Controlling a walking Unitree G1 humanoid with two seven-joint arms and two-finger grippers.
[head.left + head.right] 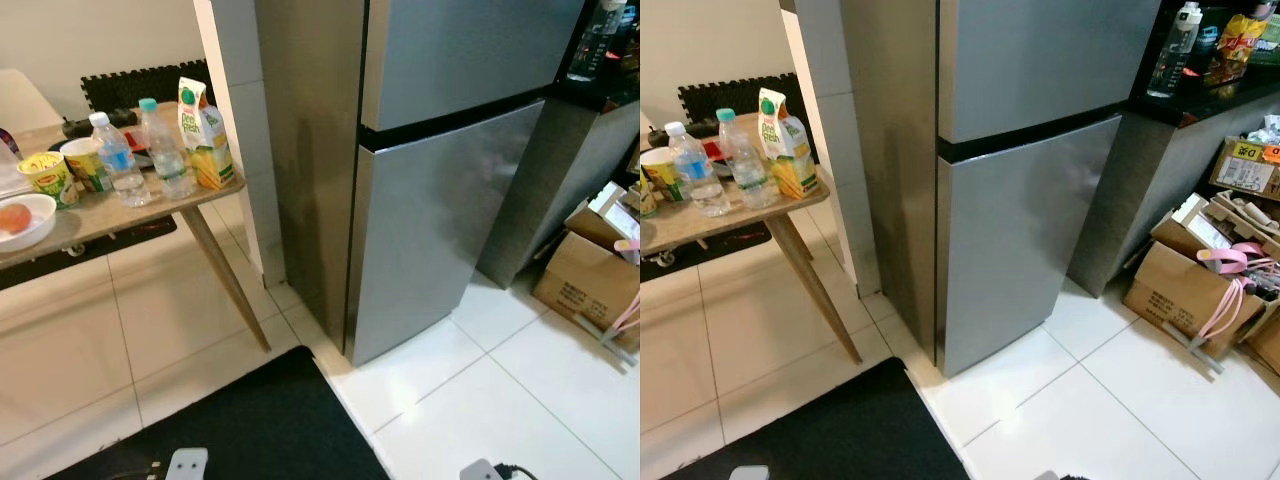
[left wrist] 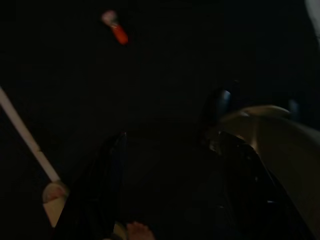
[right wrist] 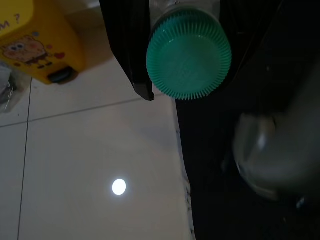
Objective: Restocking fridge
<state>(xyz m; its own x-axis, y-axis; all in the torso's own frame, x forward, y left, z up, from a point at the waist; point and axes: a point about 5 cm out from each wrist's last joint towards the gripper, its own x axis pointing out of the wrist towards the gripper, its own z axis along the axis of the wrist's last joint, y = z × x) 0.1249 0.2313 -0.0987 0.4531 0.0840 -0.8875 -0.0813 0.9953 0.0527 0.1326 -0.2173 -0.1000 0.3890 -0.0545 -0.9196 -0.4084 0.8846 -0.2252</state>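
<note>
A tall steel fridge (image 1: 450,200) stands ahead with both doors closed. To its left, a wooden table (image 1: 110,215) holds two water bottles (image 1: 118,160) (image 1: 165,150), a juice carton (image 1: 205,135) and noodle cups (image 1: 45,178). In the right wrist view my right gripper (image 3: 189,85) is shut on a clear bottle with a green ribbed cap (image 3: 189,55), held low over the white floor tiles. The left wrist view is very dark. There my left gripper (image 2: 175,165) hangs with its fingers (image 2: 107,190) apart and nothing between them.
A black mat (image 1: 250,430) lies on the floor in front of me. Cardboard boxes (image 1: 1180,290) crowd the floor right of the fridge, under a dark counter (image 1: 1200,105) with a bottle (image 1: 1175,45). A white bowl (image 1: 25,220) sits on the table. A yellow bin (image 3: 35,40) stands on the floor.
</note>
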